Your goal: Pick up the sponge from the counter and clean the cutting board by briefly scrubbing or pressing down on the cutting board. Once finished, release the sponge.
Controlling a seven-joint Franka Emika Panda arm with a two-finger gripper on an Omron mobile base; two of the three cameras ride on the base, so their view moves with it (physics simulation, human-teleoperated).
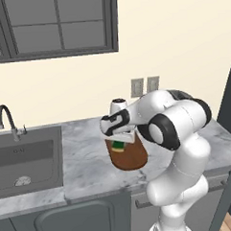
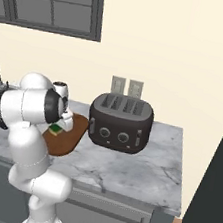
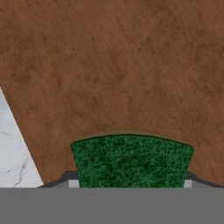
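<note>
Left base view: pincer [image 1: 119, 140] low over the cutting board [image 1: 130, 157], clamped on the sponge [image 1: 119, 146]; board lying near the bench's [image 1: 86, 162] front edge, long axis running front to back, sink [image 1: 26, 163] well apart toward the left end.

Right base view: sponge [image 2: 56, 129] glimpsed beside the arm's elbow, over the board [image 2: 69, 137]; toaster [image 2: 120, 123] just beside the board's far right side, hidden from the left view by the arm.

Hand view: green top of sponge [image 3: 131, 159] held narrow between the pincer's tips, brown board [image 3: 113, 65] directly beneath, its edge and a sliver of bench [image 3: 13, 153] at lower left. Contact with the wood impossible to tell; judged next: straight press downward, then release.
</note>
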